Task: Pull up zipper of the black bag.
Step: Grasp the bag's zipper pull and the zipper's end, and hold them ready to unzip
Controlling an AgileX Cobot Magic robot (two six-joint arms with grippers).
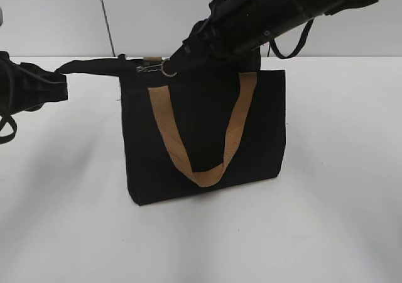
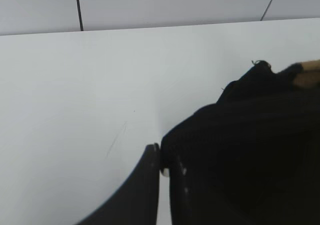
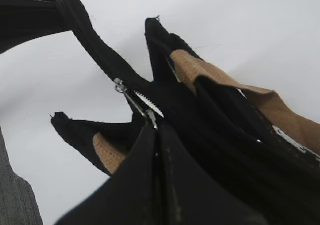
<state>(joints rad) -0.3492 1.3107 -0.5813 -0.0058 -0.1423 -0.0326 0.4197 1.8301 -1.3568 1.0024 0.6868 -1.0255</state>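
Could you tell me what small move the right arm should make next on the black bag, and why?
Probably a steady pull of the zipper pull away from the black strip that the left tool holds taut. The right tool appears shut on the pull, near the left end of the black bag, so most of the travel seems to remain.

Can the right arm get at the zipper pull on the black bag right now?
Probably yes. The right gripper is already closed on the zipper pull at the top of the black bag, nothing between them, while the left gripper holds the bag's end tab taut.
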